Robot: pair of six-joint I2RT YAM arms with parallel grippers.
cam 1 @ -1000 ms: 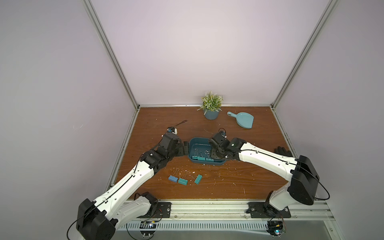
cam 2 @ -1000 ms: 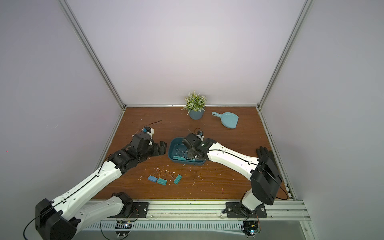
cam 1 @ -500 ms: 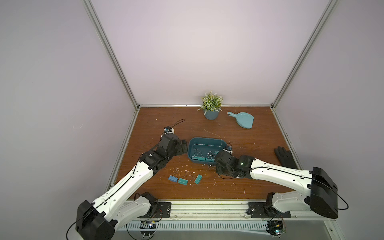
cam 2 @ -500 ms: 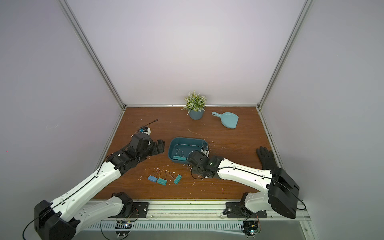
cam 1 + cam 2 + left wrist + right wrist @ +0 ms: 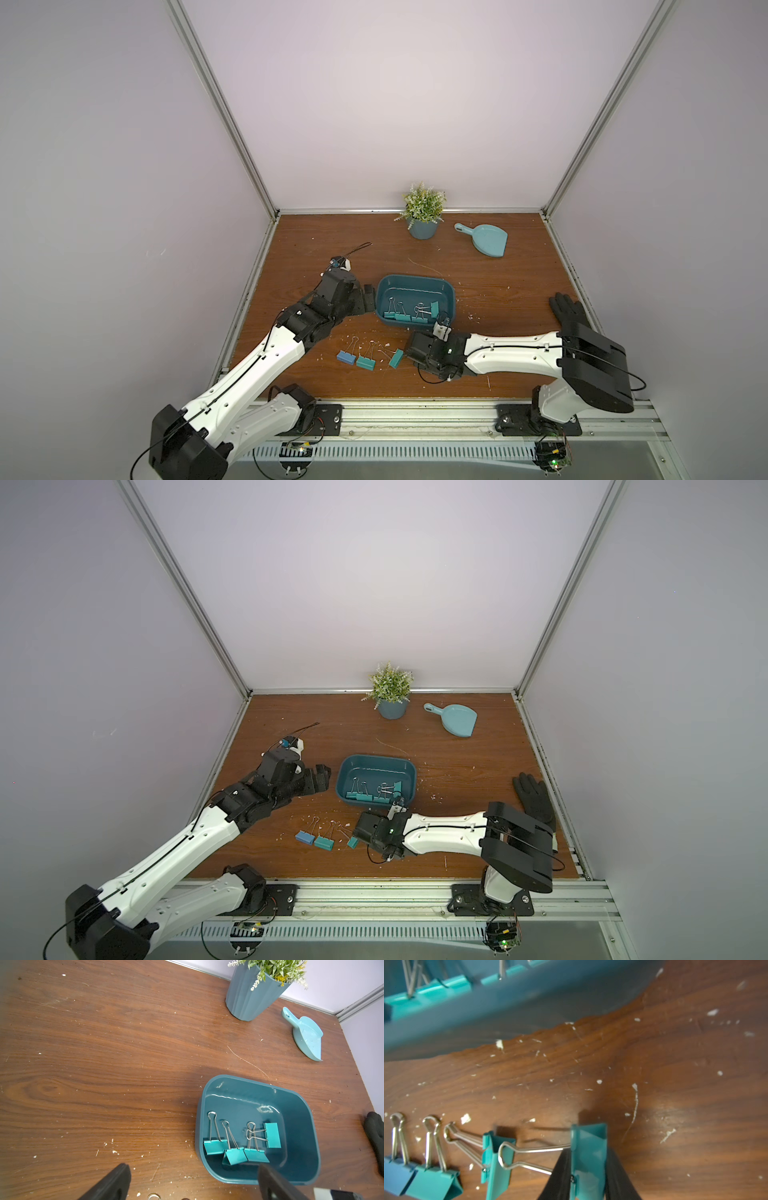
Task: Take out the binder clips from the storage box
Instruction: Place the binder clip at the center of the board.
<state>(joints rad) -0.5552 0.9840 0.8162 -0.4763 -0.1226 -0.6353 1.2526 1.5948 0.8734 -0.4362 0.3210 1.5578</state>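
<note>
Wooden tabletop (image 5: 498, 282) around the storage box (image 5: 415, 277).
We found four binder clips (image 5: 234, 1155) inside it, three outside; the right gripper (image 5: 588, 1153) pinched a teal clip (image 5: 588, 1138) outside, the left gripper (image 5: 193, 1167) gaped wide alongside.

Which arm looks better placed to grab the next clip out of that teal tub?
Left. The left gripper is open, empty and beside the storage box, where four binder clips lie. The right gripper is shut on a teal clip outside the box.
</note>
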